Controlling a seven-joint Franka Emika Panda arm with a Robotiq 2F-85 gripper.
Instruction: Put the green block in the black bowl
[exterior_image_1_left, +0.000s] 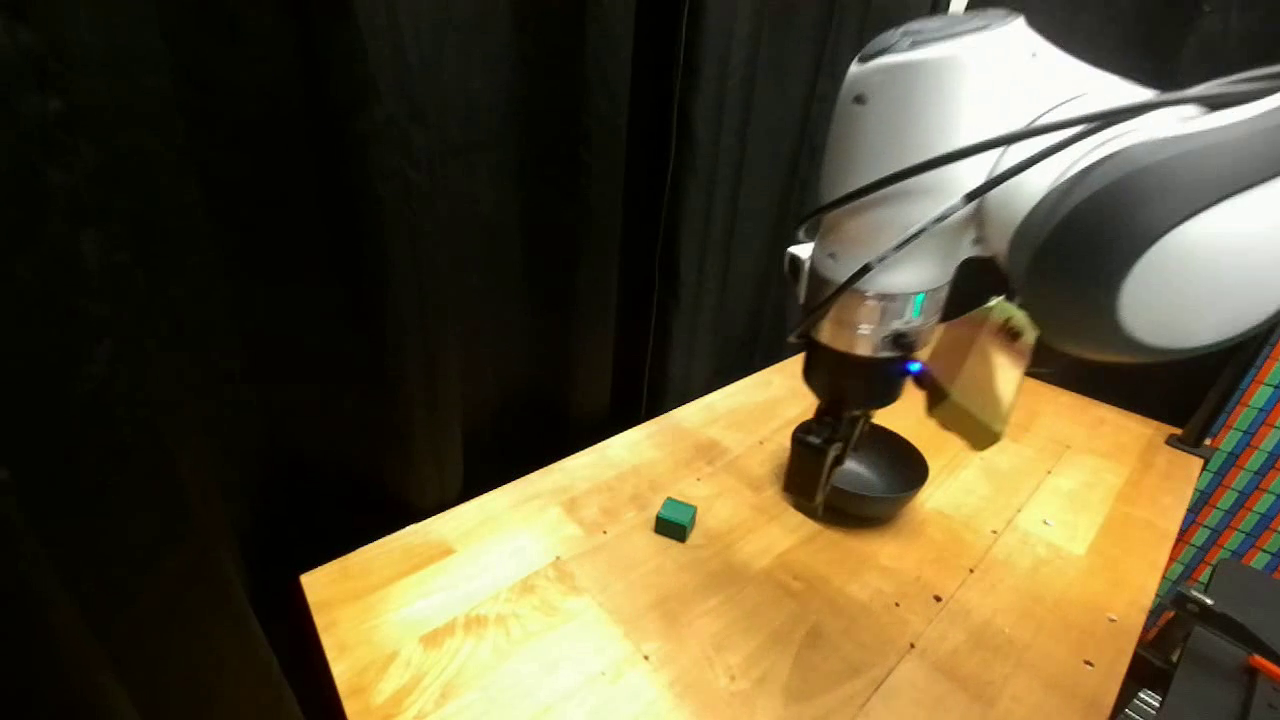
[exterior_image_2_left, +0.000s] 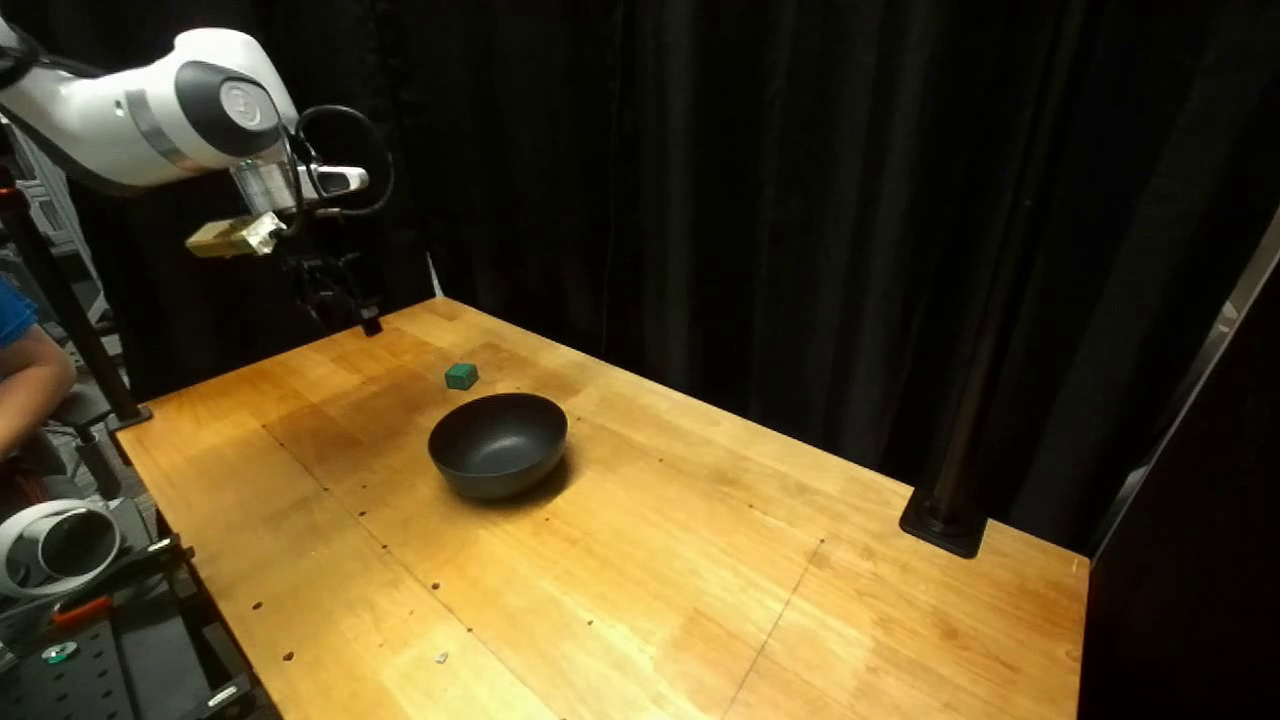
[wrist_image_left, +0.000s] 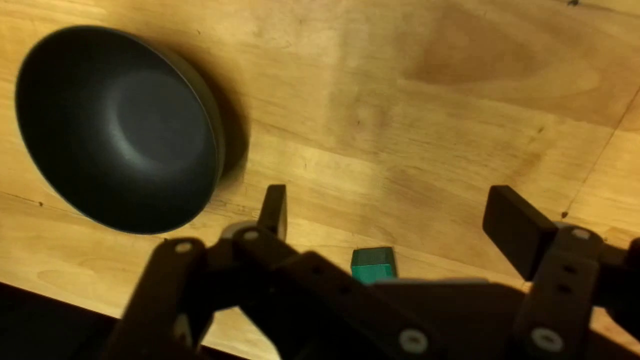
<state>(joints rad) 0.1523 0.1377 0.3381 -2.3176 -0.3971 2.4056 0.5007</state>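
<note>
On grainy wood (exterior_image_2_left: 620, 560) sit a green cube (exterior_image_1_left: 676, 519) and a round black bowl (exterior_image_2_left: 498, 446), the empty fingers (wrist_image_left: 517, 227) spread wide.

We see the black bowl (exterior_image_2_left: 497, 450) upright on the wooden counter (exterior_image_2_left: 650, 560), in from the edges. The green block (exterior_image_2_left: 461, 376) sits near it, just apart, on the side toward the far corner. The robot arm (exterior_image_2_left: 140, 125) reaches in from the left, and its dark tool (exterior_image_2_left: 346, 316) hangs across the line of the edge between the left and far corners, closer to the far one, dim against the curtains (exterior_image_2_left: 750, 250). A black post (exterior_image_2_left: 955, 460) stands at the far edge, toward the right corner, and another post (exterior_image_2_left: 69, 300) at the left corner. Beyond that corner we see a person's bare arm (exterior_image_2_left: 38, 385).
</note>
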